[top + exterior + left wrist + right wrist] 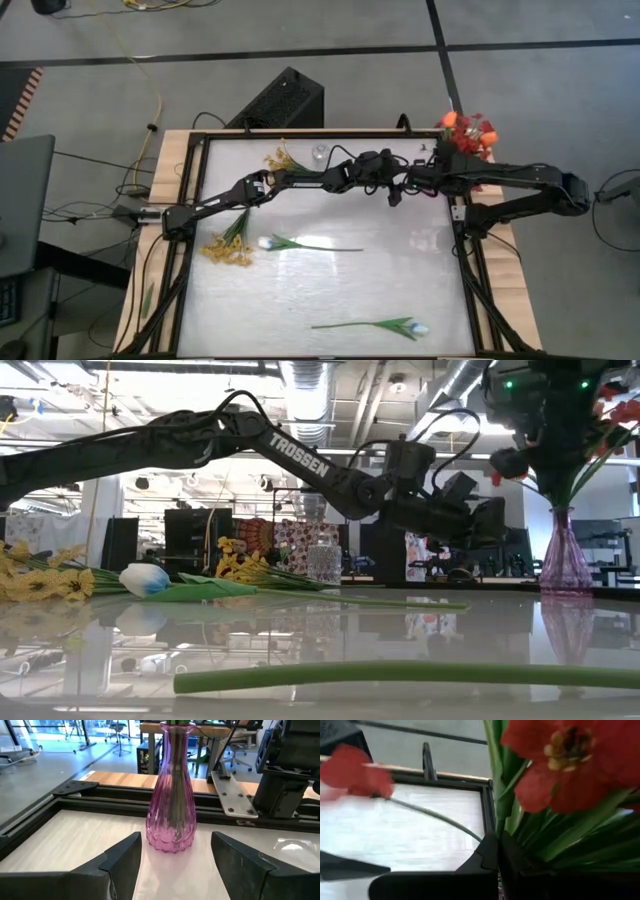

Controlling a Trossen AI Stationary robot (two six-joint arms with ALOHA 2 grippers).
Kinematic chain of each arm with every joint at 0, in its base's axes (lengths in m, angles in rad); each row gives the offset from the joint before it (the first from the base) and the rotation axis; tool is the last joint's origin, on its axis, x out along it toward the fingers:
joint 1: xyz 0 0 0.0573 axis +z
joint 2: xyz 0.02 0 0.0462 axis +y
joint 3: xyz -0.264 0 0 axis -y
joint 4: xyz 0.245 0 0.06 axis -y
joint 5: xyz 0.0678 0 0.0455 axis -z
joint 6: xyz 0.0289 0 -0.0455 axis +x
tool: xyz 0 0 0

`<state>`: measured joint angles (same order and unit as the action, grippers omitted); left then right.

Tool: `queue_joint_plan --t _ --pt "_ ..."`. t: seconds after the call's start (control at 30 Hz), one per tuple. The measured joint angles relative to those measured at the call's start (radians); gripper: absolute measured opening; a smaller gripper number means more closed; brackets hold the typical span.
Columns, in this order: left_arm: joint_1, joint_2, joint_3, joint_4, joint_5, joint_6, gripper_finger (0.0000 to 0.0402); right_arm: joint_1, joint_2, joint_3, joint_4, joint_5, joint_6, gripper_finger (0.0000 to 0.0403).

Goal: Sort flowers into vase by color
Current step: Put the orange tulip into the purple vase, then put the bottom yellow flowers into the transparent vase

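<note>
Two arms I have stretched across far side of table. Left gripper (175, 865) just short of pink vase (171, 805), fingers (117, 865) part open, nothing between them. Right gripper (498, 851) up among red and orange flowers (468, 132) standing in that vase at far right corner; fingers pressed together on a green stem (496, 785). Clear vase (323, 563) stands at far edge. Yellow sprays (228, 245) lie at left, more yellow (280, 159) near far edge. White tulip (300, 243) lies mid-table, second white tulip (380, 326) near front edge.
</note>
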<state>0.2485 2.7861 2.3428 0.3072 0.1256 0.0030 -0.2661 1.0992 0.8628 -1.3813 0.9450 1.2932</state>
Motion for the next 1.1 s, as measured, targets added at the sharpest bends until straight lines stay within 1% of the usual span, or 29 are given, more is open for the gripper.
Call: queue_joint_plan --t 0.17,0.37,0.63,0.7,0.9,1.0,1.1 --pt "0.002 0.000 0.000 -0.023 0.000 0.000 0.0229 0.012 0.000 0.000 0.002 -0.004 -0.042 0.0050" --pt "0.008 -0.027 0.000 -0.098 0.001 0.001 0.0229 0.013 0.000 0.016 -0.004 -0.013 -0.091 0.0089" --pt "0.018 -0.088 0.000 -0.198 0.035 0.044 0.0229 0.017 0.000 0.084 -0.006 -0.065 -0.195 0.0161" --pt "0.019 -0.111 0.000 -0.253 0.036 0.079 0.0229 0.018 0.000 0.115 -0.015 -0.079 -0.224 0.0180" --pt "0.031 -0.195 0.000 -0.479 0.035 0.175 0.0229 0.017 0.000 0.220 -0.092 -0.163 -0.285 0.0227" --pt "0.041 -0.249 0.000 -0.593 0.035 0.213 0.0229 0.017 0.000 0.279 -0.141 -0.218 -0.323 0.0238" --pt "0.048 -0.300 0.000 -0.715 0.042 0.274 0.0229 0.017 0.000 0.345 -0.157 -0.290 -0.388 0.0239"
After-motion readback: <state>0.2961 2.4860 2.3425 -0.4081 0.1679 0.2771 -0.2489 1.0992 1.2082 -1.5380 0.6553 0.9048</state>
